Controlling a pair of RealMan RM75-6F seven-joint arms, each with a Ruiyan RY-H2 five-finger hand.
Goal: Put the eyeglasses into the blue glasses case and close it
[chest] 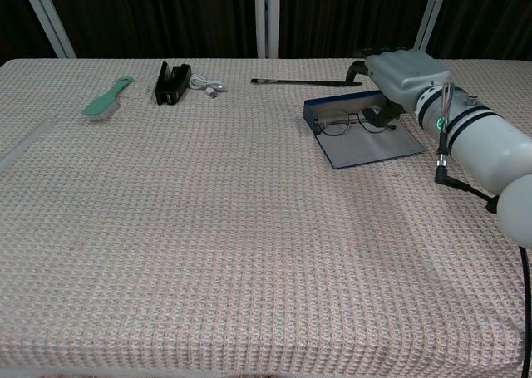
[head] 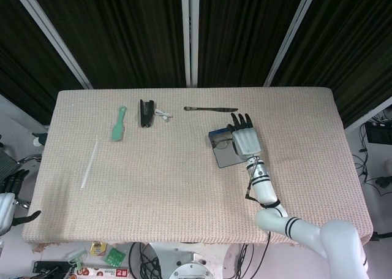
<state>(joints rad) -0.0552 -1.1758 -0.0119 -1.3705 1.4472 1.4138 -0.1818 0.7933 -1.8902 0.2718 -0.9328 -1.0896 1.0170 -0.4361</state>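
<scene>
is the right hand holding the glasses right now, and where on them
No. The right hand is over the glasses in the open case, hiding their right end.

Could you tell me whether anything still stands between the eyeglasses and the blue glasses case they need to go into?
Nothing visible does. The eyeglasses already lie in the open blue glasses case, with the right hand above their far right end.
</scene>
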